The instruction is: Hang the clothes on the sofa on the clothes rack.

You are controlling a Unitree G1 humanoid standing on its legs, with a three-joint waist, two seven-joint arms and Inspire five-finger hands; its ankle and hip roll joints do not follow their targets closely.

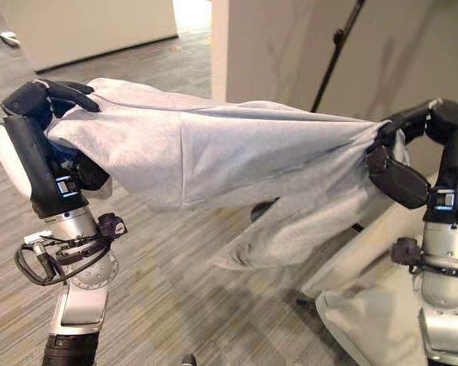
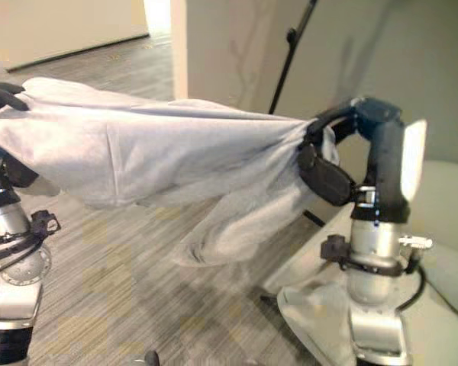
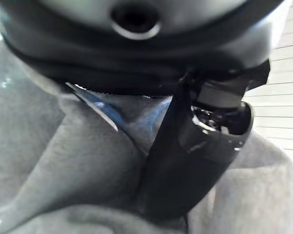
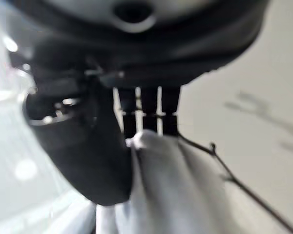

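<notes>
We've got the grey garment (image 1: pixel 237 164) stretched in the air btwn both hands, long axis left-right; left hand (image 1: pixel 49 95) and right hand (image 2: pixel 328 164) each clamp an end. Rack pole (image 1: pixel 337 53) behind, nearer right hand.

A pale grey garment (image 1: pixel 237 156) hangs stretched between the left hand (image 1: pixel 49 95) and the right hand (image 2: pixel 328 145), both clenched on it, so the span between them is blocked. Its loose folds droop below mid-span. Under it the floor (image 1: pixel 153 305) lies open. Behind, a dark slanted pole (image 1: pixel 337 46) crosses a wall. The sofa (image 2: pixel 443 229) crowds the right arm's side.
</notes>
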